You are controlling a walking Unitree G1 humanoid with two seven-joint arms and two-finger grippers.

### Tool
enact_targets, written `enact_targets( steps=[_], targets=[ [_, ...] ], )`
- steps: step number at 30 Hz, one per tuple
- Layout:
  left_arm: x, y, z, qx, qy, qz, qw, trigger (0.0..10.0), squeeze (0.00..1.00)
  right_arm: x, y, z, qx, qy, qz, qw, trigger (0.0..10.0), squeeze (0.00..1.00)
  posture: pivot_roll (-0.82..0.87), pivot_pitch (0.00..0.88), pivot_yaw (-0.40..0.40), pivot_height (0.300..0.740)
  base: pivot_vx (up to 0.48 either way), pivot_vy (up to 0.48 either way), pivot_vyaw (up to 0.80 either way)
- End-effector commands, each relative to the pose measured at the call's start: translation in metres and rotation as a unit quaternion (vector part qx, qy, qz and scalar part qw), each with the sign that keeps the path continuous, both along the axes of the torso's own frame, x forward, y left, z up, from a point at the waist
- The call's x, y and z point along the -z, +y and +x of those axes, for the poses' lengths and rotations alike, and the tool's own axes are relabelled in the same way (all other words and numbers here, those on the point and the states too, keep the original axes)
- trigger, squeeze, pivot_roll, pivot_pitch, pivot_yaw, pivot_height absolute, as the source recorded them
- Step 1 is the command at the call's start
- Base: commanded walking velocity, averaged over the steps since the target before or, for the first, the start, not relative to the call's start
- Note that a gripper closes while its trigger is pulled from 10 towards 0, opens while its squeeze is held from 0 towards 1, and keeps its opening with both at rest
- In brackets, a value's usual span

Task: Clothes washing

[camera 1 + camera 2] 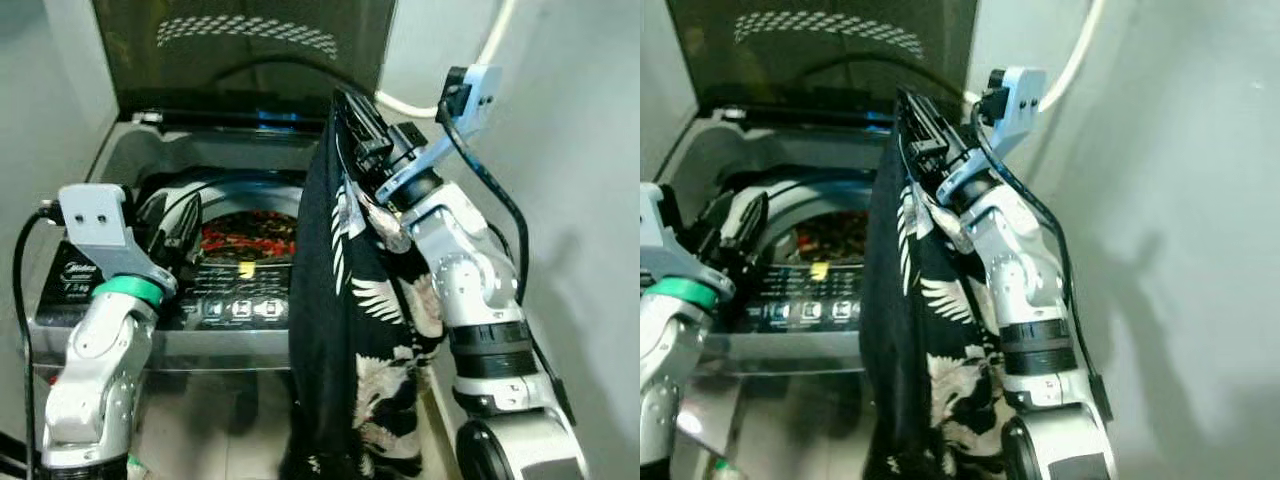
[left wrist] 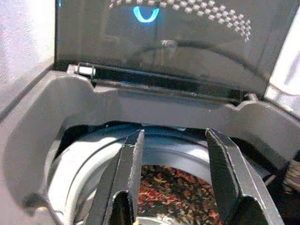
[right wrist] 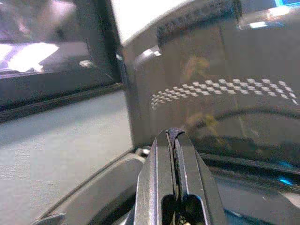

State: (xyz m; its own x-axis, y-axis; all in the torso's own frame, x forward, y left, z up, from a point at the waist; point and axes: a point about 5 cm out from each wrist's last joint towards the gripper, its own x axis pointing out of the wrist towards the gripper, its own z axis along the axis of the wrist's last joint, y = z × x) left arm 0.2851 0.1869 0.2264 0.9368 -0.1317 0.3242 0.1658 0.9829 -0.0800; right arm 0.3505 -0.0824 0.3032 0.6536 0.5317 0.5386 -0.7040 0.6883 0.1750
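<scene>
While the washing machine (image 1: 120,160) stands lid-up, "Midea" reads on its front left corner. Over its drum hovers the left pincer (image 2: 173,178), fingers wide, red-patterned cloth (image 1: 250,235) below. Right of the drum, the right pincer (image 1: 345,110) clamps a black crane-print garment (image 1: 350,330) hanging down the machine's front.

You're working in soft, fairly dim indoor light. The raised washer lid (image 1: 250,50) mirrors a dotted pattern and a blue glow. On the pale wall (image 1: 1180,250) to your right, the right arm casts a soft shadow. The head views look slightly soft and grainy. In the right wrist view the background blurs, with bright glare patches.
</scene>
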Motion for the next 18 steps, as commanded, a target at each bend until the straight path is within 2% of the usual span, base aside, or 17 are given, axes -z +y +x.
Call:
enact_targets(
  steps=[1,9,10,11,12,13,14,15,16,17,18],
  targets=[
    [0.0,0.004,-0.004,-0.008,-0.004,0.004,1.0,10.0,0.0,-0.008,0.004,-0.002,-0.008,-0.016,0.002,1.0,10.0,0.0,0.12,0.006,-0.049,0.74,0.0,0.0,0.0],
    [0.0,0.005,-0.004,-0.013,-0.001,0.006,1.0,10.0,0.0,-0.013,0.009,0.002,-0.014,-0.02,-0.006,1.0,10.0,0.0,0.13,0.0,-0.051,0.74,0.0,0.0,0.0],
    [0.0,0.005,-0.003,-0.015,0.0,0.01,1.0,10.0,0.0,-0.016,0.013,0.01,-0.009,-0.013,-0.036,0.999,10.0,0.0,0.13,0.0,-0.051,0.74,0.0,0.0,0.0],
    [0.0,0.005,-0.003,-0.015,0.0,0.01,1.0,10.0,0.0,-0.016,0.013,0.01,-0.009,-0.013,-0.036,0.999,10.0,0.0,0.13,0.0,-0.051,0.74,0.0,0.0,0.0],
    [-0.001,0.004,-0.001,-0.014,-0.001,0.014,1.0,10.0,0.0,-0.02,0.023,0.018,-0.015,-0.014,-0.094,0.995,10.0,0.0,0.13,0.0,-0.052,0.74,0.0,0.0,0.0],
    [-0.001,0.004,-0.001,-0.014,-0.001,0.014,1.0,10.0,0.0,-0.02,0.023,0.018,-0.015,-0.014,-0.094,0.995,10.0,0.0,0.13,0.0,-0.052,0.74,0.0,0.0,0.0],
    [-0.003,0.004,0.0,-0.012,-0.004,0.017,1.0,10.0,0.0,-0.038,0.035,0.025,-0.022,-0.032,-0.147,0.988,10.0,0.0,0.12,0.0,-0.051,0.74,0.0,0.0,0.0],
    [-0.004,0.005,0.001,-0.01,-0.006,0.019,1.0,10.0,0.0,-0.06,0.041,0.029,-0.017,-0.059,-0.168,0.984,10.0,0.0,0.12,0.0,-0.046,0.74,0.0,0.0,0.0],
    [-0.005,0.005,0.002,-0.009,-0.007,0.02,1.0,10.0,0.0,-0.09,0.042,0.027,0.001,-0.1,-0.155,0.983,10.0,0.0,0.12,0.0,-0.046,0.74,0.0,0.0,0.0],
    [-0.005,0.005,0.002,-0.009,-0.007,0.02,1.0,10.0,0.0,-0.09,0.042,0.027,0.001,-0.1,-0.155,0.983,10.0,0.0,0.12,0.0,-0.046,0.74,0.0,0.0,0.0],
    [-0.004,0.005,0.003,-0.008,-0.007,0.023,1.0,10.0,0.0,-0.151,0.023,0.018,0.066,-0.171,-0.059,0.981,10.0,0.0,0.12,0.0,-0.053,0.74,0.0,0.0,0.0]
  ],
)
